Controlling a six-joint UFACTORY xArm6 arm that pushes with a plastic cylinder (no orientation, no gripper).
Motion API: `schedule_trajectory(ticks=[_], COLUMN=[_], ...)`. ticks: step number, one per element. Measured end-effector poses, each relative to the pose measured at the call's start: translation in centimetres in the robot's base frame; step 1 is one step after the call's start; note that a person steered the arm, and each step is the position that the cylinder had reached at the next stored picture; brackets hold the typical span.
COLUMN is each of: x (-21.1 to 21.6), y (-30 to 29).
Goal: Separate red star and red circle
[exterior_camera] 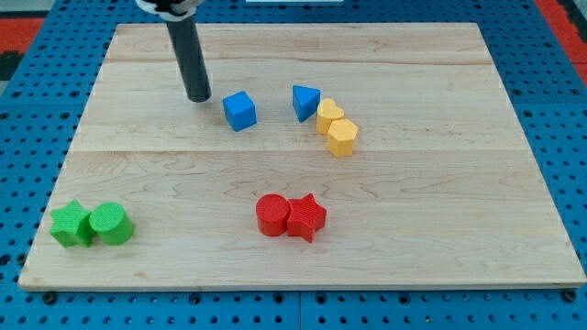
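Note:
The red circle point(272, 214) and the red star point(306, 218) lie touching side by side near the view's bottom centre, circle on the left, star on the right. My tip point(197, 96) rests on the board near the view's top left, far above and to the left of the red pair. It stands just left of the blue cube point(239, 111), with a small gap between them.
A blue triangle point(305, 101) sits right of the blue cube, touching the upper of two yellow blocks point(330, 117) point(342, 137). A green star-like block point(71, 225) and a green circle point(111, 224) touch at the bottom left. The wooden board point(440, 211) lies on a blue pegboard.

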State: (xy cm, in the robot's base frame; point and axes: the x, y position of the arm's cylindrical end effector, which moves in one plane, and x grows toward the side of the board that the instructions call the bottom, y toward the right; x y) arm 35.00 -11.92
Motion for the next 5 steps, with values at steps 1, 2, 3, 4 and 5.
schedule_trajectory(ticks=[1, 2, 3, 4, 5], x=[2.3, 4.2, 4.3, 5.4, 5.6], y=[2.3, 3.2, 1.4, -0.6, -0.6])
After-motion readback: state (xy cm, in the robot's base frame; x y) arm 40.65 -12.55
